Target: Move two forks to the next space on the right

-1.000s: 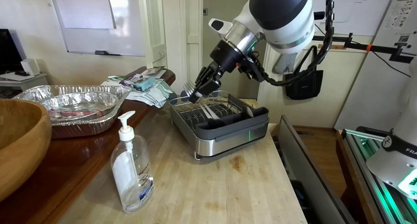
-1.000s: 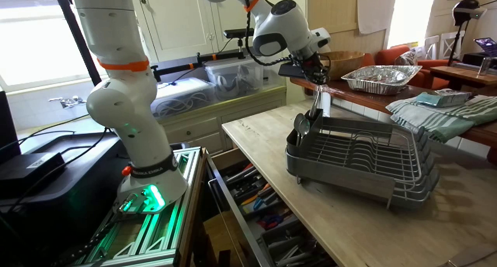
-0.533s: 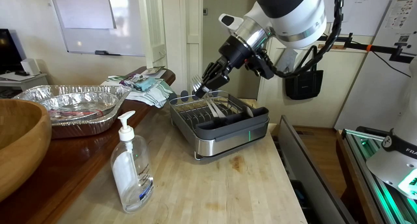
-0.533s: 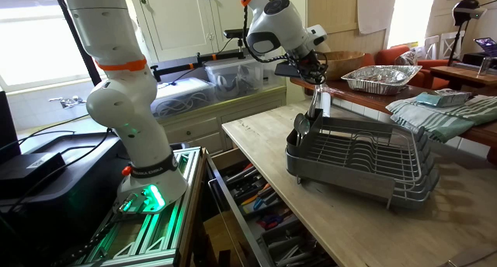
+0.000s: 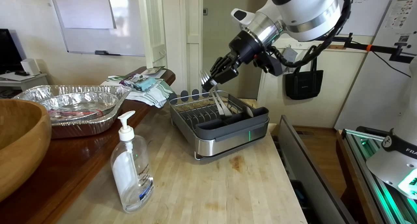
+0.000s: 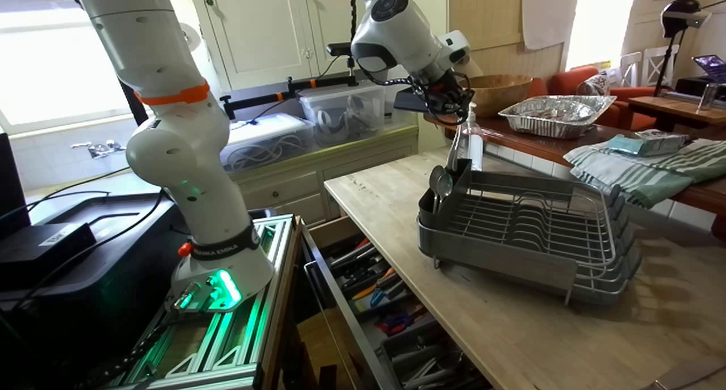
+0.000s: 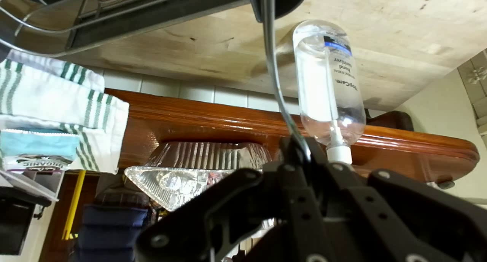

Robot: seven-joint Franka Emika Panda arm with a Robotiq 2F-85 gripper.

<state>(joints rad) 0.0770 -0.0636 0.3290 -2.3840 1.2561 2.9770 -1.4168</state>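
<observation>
My gripper [image 5: 209,84] is shut on two silver forks [image 5: 224,106], holding them near the tines, which point up. The forks slant, with their handles down to the rim of the dark grey cutlery caddy [image 5: 233,125], near its middle. I cannot tell how far the handle ends reach into a compartment. In an exterior view the forks [image 6: 455,146] hang under the gripper [image 6: 460,117] behind the caddy's divider. In the wrist view a blurred fork handle [image 7: 269,45] runs up from the gripper [image 7: 304,149]; the second fork is not distinct there.
Spoons [image 6: 444,185] stand in the caddy's end compartment. The grey slotted dish rack [image 6: 522,220] carries the caddy. A clear pump bottle [image 5: 133,175] stands on the wooden counter. A drawer [image 6: 391,316] is open below the counter edge. Foil trays [image 6: 553,123] sit on the raised ledge.
My gripper has moved with the forks along the caddy toward the spoons' end, and slightly up. The fork handles' lower ends have shifted the same way, toward the caddy's middle.
</observation>
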